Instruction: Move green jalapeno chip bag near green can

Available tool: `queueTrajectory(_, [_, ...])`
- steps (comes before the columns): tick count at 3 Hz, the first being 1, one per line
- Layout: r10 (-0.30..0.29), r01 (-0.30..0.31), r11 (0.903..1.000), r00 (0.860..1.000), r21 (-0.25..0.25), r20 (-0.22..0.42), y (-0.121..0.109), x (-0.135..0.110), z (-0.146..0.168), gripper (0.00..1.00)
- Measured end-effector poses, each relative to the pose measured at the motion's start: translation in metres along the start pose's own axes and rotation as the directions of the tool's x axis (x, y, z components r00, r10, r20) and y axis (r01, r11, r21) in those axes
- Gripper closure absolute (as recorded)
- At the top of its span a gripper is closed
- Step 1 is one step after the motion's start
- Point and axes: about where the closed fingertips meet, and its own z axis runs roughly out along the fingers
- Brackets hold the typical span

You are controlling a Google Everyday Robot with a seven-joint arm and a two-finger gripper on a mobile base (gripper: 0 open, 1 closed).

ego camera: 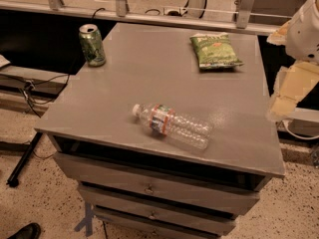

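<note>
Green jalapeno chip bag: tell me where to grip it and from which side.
Probably from above, pinching the puffed middle of the green jalapeno chip bag: it lies flat on the table, so no edge stands free for a side grasp. The end effector hangs off the table's right edge, nearest the bag's right side, so descend from there.

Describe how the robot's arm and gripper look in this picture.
The arm is a rounded white shell with a few dark specks. The gripper, at the right edge of view beside the table, is pale cream and blocky, with flat angular faces.
</note>
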Motion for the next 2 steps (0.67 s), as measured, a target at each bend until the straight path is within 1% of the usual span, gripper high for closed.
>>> queueTrajectory(1, [0.062,-0.067,0.9949,0.996,0.076,0.062,-0.058,0.006,0.03,0.0])
queueTrajectory(2, [0.172,-0.192,0.9726,0.973,0.13,0.155,-0.12,0.01,0.069,0.0])
